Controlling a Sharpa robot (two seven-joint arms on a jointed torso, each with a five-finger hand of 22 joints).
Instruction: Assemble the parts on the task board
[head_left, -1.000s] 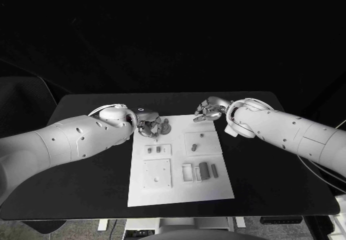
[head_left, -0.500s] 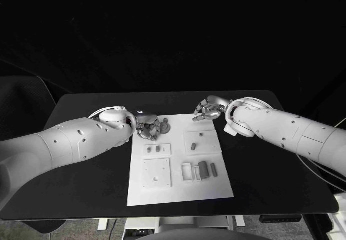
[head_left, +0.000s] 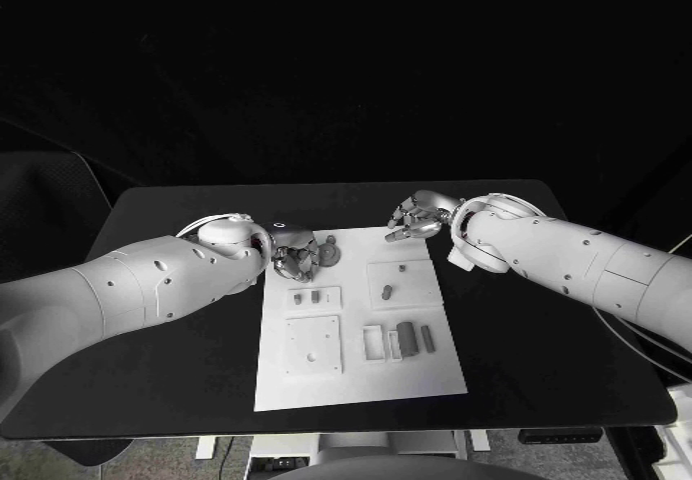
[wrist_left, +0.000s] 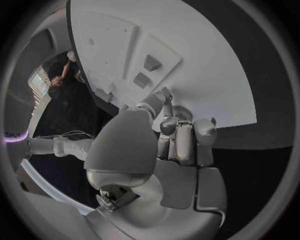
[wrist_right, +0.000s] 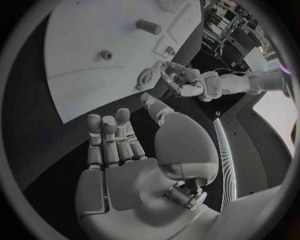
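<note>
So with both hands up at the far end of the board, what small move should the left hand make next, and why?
Probably ease the left hand down so its fingers close round the round part at the task board's far left corner. The fingers curl right beside that part, but a firm hold can't be confirmed. The right hand hovers with nothing in it above the far edge.

Both hands crowd the task board's (head_left: 361, 375) far edge — near end open.

Black table (head_left: 173, 340), dark matte top, edges visible on all sides in head view. White task board (head_left: 361, 370) lies flat on it at centre, long side running away from the robot, bare tabletop flanking both sides.
</note>
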